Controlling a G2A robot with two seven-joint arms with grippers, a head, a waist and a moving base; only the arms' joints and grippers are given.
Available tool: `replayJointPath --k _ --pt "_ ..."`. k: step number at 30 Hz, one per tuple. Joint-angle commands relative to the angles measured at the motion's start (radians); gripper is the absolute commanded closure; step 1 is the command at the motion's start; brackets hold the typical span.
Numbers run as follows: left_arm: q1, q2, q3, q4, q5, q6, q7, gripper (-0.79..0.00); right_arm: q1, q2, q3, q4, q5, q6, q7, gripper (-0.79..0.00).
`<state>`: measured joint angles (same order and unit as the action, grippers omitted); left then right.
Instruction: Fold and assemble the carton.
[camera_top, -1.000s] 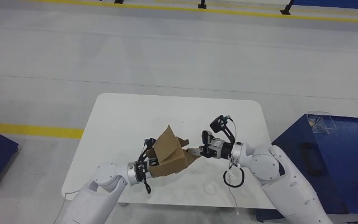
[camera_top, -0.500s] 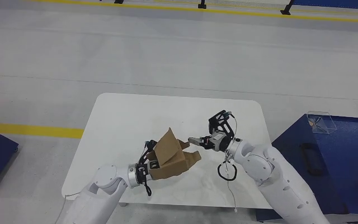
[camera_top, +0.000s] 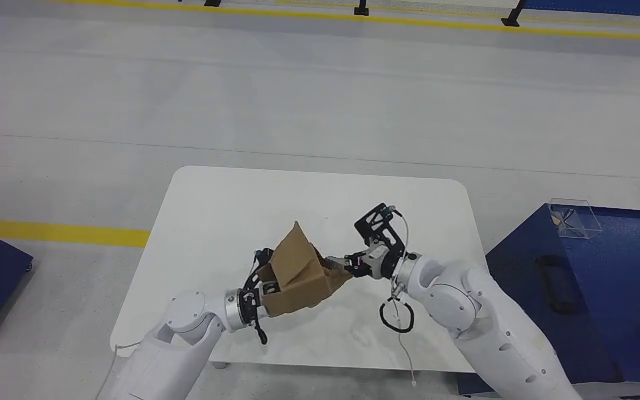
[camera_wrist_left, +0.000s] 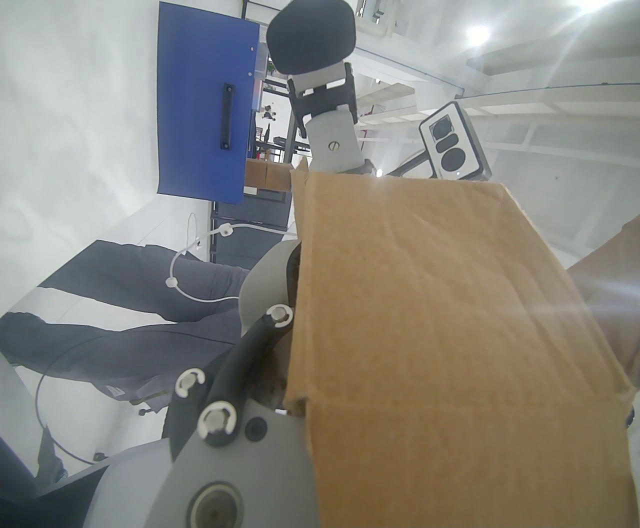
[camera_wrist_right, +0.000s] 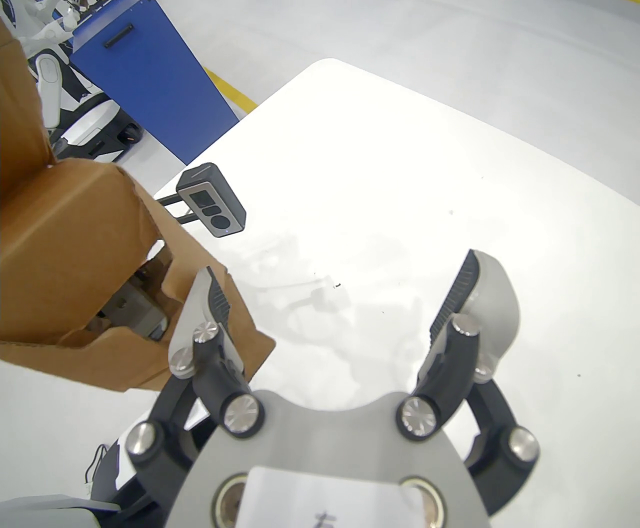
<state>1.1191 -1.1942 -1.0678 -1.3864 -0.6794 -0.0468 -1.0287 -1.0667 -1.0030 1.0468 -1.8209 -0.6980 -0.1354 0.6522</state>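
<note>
The carton (camera_top: 300, 272), flaps still open, is held up in the air over the middle of the table, its wall clamped by the left claw (camera_top: 266, 289). The right claw (camera_wrist_right: 340, 265) is spread wide, one finger touching a flap.

Plain brown on white, with grey, black, blue and yellow around it.

The carton (camera_top: 300, 272) is seen in unprinted brown cardboard, a little paler along its cut edges, and no pattern is carried on it. The table (camera_top: 230, 210) is plain white. The right gripper (camera_wrist_right: 340, 265) is finished in silver-grey metal, with black ribbed pads (camera_wrist_right: 452, 290) and black links. The floor (camera_top: 300, 80) is pale grey and is crossed by a yellow stripe (camera_top: 70, 234). A cabinet (camera_top: 590, 290) is painted deep blue and fitted with a black handle.
</note>
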Motion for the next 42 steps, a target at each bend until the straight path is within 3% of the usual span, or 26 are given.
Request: replayJointPath --k 1,14,42 --pt "-0.002 -0.001 -0.001 0.005 -0.003 -0.002 0.001 0.0 0.0 -0.002 -0.004 -0.005 -0.006 0.004 0.007 -0.785" --pt "-0.013 -0.003 -0.001 0.03 -0.005 0.005 -0.012 0.0 -0.004 -0.012 -0.021 -0.048 -0.038 0.024 0.061 -0.785" --pt "-0.006 -0.004 -0.003 0.026 0.0 -0.004 -0.031 0.0 -0.003 -0.038 -0.031 -0.024 -0.026 0.017 0.057 -0.785"
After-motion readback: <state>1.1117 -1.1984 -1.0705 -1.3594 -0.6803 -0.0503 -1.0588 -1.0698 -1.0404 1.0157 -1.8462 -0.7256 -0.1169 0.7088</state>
